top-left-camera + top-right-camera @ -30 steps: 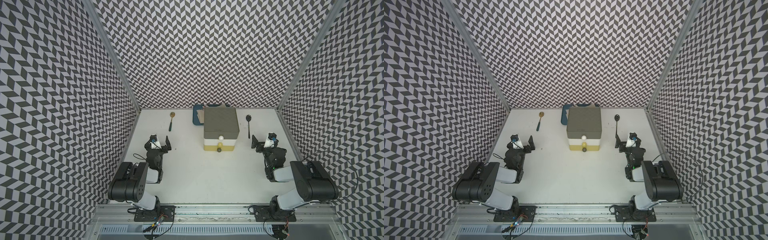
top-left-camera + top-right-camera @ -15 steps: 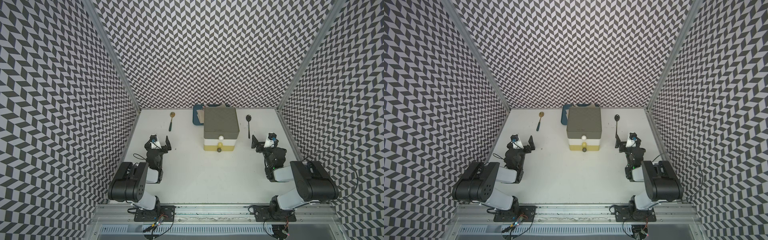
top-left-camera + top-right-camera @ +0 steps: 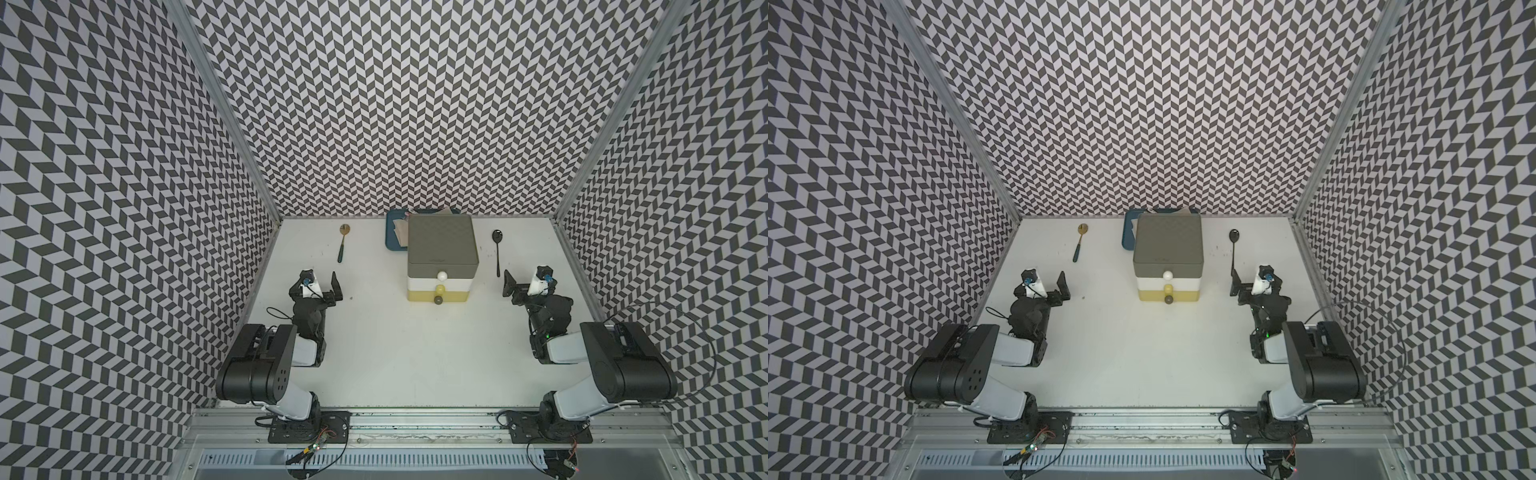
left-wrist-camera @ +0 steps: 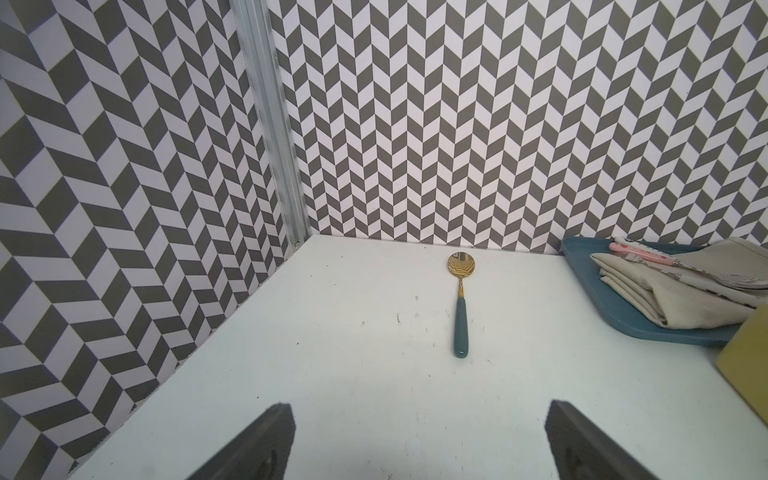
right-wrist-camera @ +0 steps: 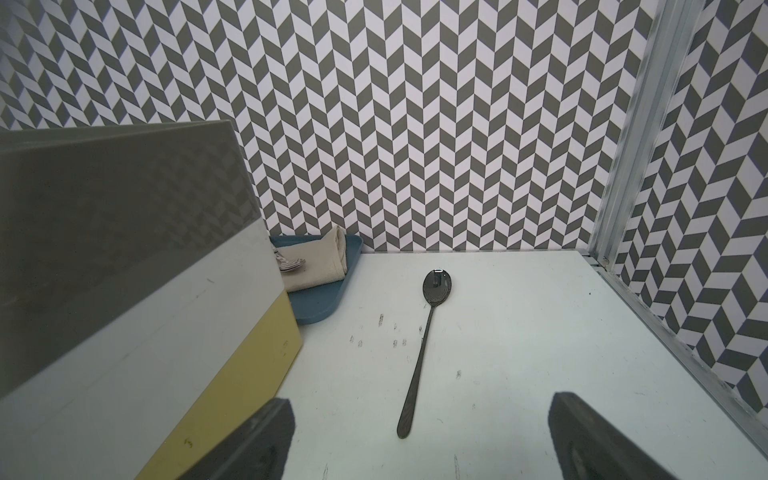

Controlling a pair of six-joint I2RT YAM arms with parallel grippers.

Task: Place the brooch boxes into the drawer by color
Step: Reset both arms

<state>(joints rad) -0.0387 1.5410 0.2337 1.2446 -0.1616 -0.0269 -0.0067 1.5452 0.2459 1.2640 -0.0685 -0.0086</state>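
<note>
The small boxy 3-tier drawer chest (image 3: pixel 441 257), grey on top, white in the middle and yellow at the bottom, stands toward the back middle of the white counter (image 3: pixel 415 353). All 3 tiers look pushed in, each ball knob facing the robot. No brooch boxes show in any view, neither on the counter nor in either gripper.

The left gripper (image 3: pixel 321 284) sits low on its own side of the counter. Its dark fingers (image 4: pixel 266 440) are spread wide with nothing between them, pointing toward the gold spoon with a teal handle (image 4: pixel 460 307). The right gripper (image 3: pixel 523 286) mirrors it on the other side, its fingers (image 5: pixel 582 436) likewise wide apart and empty, looking along the long black spoon (image 5: pixel 419 353) near the chest. Behind the chest lies a flat blue tray (image 4: pixel 582 257) holding a folded beige cloth (image 4: pixel 681 291) and some cutlery.

With the tiers shut, both arms drawn back and no box in sight, the sorting looks finished, with the 6 boxes presumably inside; the closed fronts hide the contents, so this cannot be confirmed. If so, nothing further is called for. Were a box left, 1 gripper would first need to pull a knob.
</note>
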